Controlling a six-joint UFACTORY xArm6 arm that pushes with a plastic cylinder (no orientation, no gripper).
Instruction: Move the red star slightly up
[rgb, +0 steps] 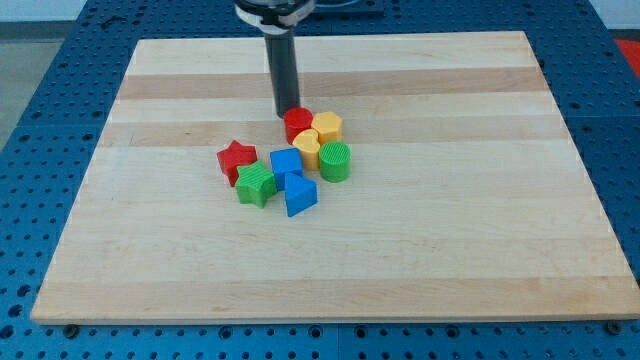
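Note:
The red star (236, 159) lies left of the middle of the wooden board (150, 250), at the left end of a cluster of blocks. A green star (257, 185) touches it at its lower right. My tip (287, 113) stands at the view's top of the cluster, just upper left of the red cylinder (298, 124). The tip is up and to the right of the red star, apart from it.
The cluster also holds a yellow hexagon (328, 127), a yellow heart-like block (307, 148), a green cylinder (335, 161), a blue cube (286, 164) and a blue triangle (299, 195). A blue perforated table surrounds the board.

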